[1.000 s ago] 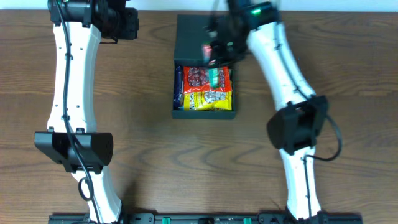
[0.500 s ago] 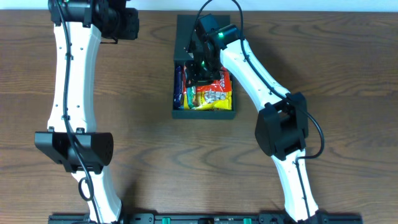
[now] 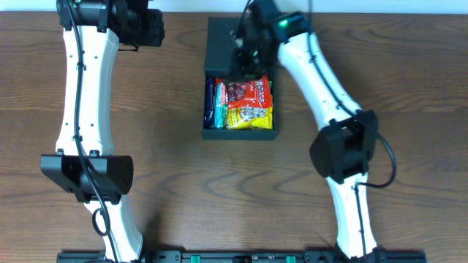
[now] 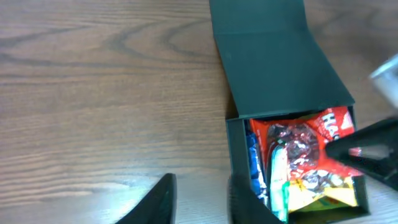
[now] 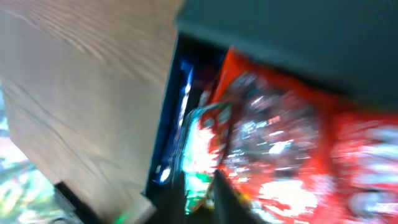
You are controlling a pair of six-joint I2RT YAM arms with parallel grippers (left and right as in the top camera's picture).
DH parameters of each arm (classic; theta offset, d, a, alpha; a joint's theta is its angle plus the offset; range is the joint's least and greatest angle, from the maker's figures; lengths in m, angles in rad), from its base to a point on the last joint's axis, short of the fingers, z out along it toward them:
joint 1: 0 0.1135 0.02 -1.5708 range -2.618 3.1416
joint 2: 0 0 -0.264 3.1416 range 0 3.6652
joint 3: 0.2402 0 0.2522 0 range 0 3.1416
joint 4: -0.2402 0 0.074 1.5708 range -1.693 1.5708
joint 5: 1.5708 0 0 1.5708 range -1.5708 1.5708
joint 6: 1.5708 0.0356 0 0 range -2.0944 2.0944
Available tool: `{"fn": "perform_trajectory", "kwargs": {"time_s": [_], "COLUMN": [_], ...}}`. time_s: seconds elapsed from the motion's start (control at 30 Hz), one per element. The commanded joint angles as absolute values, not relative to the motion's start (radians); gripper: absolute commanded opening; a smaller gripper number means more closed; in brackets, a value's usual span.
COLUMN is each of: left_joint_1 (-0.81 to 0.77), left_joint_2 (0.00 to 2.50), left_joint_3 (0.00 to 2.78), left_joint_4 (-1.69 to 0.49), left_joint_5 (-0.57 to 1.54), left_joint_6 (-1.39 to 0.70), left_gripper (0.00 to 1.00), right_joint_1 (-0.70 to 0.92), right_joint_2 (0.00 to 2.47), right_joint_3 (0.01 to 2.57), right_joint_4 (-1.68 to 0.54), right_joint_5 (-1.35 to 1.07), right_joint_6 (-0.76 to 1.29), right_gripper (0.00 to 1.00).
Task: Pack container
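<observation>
Over the container's (image 3: 239, 134) snack packets (image 3: 247, 102), the right gripper (image 5: 200, 188) hangs closed.

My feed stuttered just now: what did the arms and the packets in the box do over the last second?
The right arm dipped its fingers down onto the packets in the container, then drew back up toward the lid; the fingers are shut, nothing visibly held. The green packet seems to have shifted left, beside the blue packet. The left arm, container and open lid stayed put.
</observation>
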State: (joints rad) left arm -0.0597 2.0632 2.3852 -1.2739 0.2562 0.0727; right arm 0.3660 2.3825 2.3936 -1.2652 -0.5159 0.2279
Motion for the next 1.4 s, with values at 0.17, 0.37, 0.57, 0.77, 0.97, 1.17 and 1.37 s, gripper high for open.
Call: {"fn": "perform_trajectory", "kwargs": {"time_s": [0.17,0.37,0.57,0.77,0.97,1.17,1.37], "left_joint_1": [-0.060,-0.061,-0.059,-0.047,-0.039,-0.039,-0.039], "left_joint_2": [2.057,2.074,2.088,2.265,2.440,2.582,2.651], "left_joint_3": [2.404,2.404,2.403,2.403,2.403,2.403,2.403], "left_joint_4": [-1.225,-1.246,-1.250,-1.080,-0.884,-0.837,-0.838], "left_joint_5": [0.385,0.379,0.393,0.518,0.589,0.709,0.777], "left_joint_6": [0.075,0.075,0.046,-0.088,-0.289,-0.379,-0.431], "left_gripper": [0.06,0.06,0.06,0.06,0.06,0.06,0.06], "right_joint_1": [0.170,0.078,0.056,0.041,0.020,0.017,0.021], "right_joint_2": [2.314,2.317,2.318,2.392,2.489,2.538,2.594], "right_joint_3": [2.418,2.337,2.271,2.184,2.185,2.185,2.185], "right_joint_4": [-1.241,-1.192,-1.148,-0.957,-0.842,-0.811,-0.796], "right_joint_5": [-0.354,-0.355,-0.368,-0.520,-0.641,-0.694,-0.794], "right_joint_6": [0.166,0.167,0.155,0.260,0.330,0.345,0.381], "right_gripper": [0.01,0.01,0.01,0.01,0.01,0.01,0.01]}}
